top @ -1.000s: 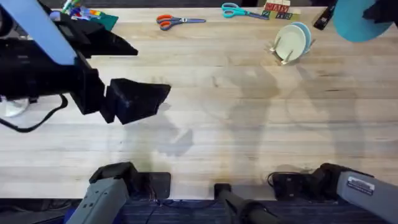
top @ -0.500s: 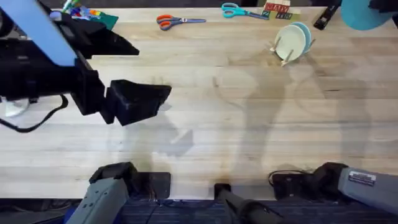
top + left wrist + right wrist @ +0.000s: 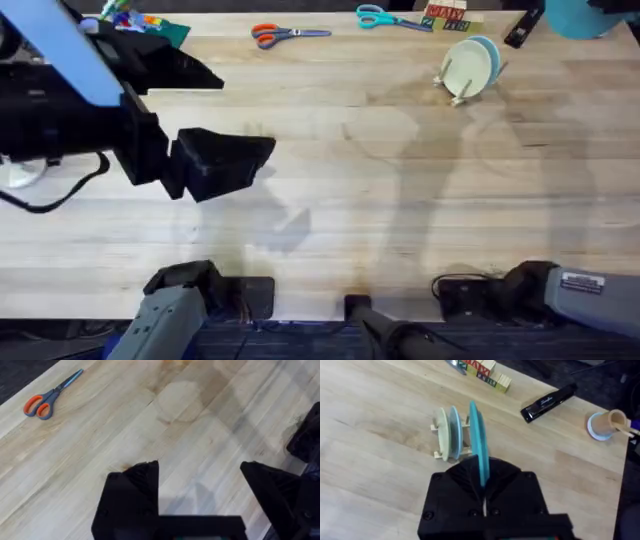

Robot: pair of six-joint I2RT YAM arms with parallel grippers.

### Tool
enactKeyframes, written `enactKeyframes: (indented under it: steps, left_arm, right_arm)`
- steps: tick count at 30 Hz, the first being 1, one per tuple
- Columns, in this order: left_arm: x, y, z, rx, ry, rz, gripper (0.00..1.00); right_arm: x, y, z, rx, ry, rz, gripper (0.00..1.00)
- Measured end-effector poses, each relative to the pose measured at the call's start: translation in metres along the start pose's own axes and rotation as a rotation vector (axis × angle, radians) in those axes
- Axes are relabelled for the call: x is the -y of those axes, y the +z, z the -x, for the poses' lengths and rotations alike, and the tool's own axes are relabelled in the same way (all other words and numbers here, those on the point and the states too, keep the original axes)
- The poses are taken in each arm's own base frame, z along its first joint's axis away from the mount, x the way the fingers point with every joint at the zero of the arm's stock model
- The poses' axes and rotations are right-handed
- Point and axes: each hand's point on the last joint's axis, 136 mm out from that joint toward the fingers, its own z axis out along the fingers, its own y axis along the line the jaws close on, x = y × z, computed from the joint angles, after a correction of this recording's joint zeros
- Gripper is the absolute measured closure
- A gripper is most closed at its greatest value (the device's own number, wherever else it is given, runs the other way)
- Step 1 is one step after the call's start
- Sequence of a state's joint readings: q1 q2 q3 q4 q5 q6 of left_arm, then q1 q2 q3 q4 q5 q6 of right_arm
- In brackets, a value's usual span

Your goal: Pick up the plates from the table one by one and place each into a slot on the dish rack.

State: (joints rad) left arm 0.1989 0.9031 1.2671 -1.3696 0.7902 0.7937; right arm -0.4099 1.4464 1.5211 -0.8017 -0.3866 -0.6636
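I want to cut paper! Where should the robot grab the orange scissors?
Probably across the two closed blades, from straight above. The orange scissors lie flat on the table, so only a top approach fits. The open left gripper is nearer. The looped handles look harder to pinch.

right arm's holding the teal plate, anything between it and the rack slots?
Nothing visible. The right gripper holds the teal plate edge-on above the dish rack, which already holds a cream plate and a light blue plate; the side nearer the teal plate looks free.

teal-blue plate point(image 3: 479, 445) – cream plate point(image 3: 441, 434), sky-blue plate point(image 3: 454, 432) – pale wooden rack point(image 3: 438, 454)
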Motion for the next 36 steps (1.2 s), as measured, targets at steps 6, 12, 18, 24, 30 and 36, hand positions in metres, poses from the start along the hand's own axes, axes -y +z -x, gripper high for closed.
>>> enactKeyframes:
  steps: [6,12,18,24,30,36]
  left_arm:
    - [0.000,0.000,0.000,0.000,0.000,0.000,0.008]
    - [0.000,0.000,0.000,0.000,0.000,0.000,0.008]
    - [0.000,0.000,0.000,0.000,0.000,0.000,0.008]
    - [0.000,0.000,0.000,0.000,0.000,0.000,0.008]
    - [0.000,0.000,0.000,0.000,0.000,0.000,0.008]
    - [0.000,0.000,0.000,0.000,0.000,0.000,0.008]
  right_arm:
    - [0.003,0.016,-0.007,-0.024,0.012,0.023,0.972]
    - [0.004,0.029,-0.015,-0.049,0.028,0.042,0.972]
    - [0.005,0.032,-0.016,-0.052,0.041,0.044,0.972]
    - [0.006,0.034,-0.016,-0.051,0.057,0.043,0.972]
    - [0.008,0.034,-0.013,-0.042,0.064,0.035,0.972]
    - [0.007,0.035,-0.013,-0.041,0.065,0.037,0.972]
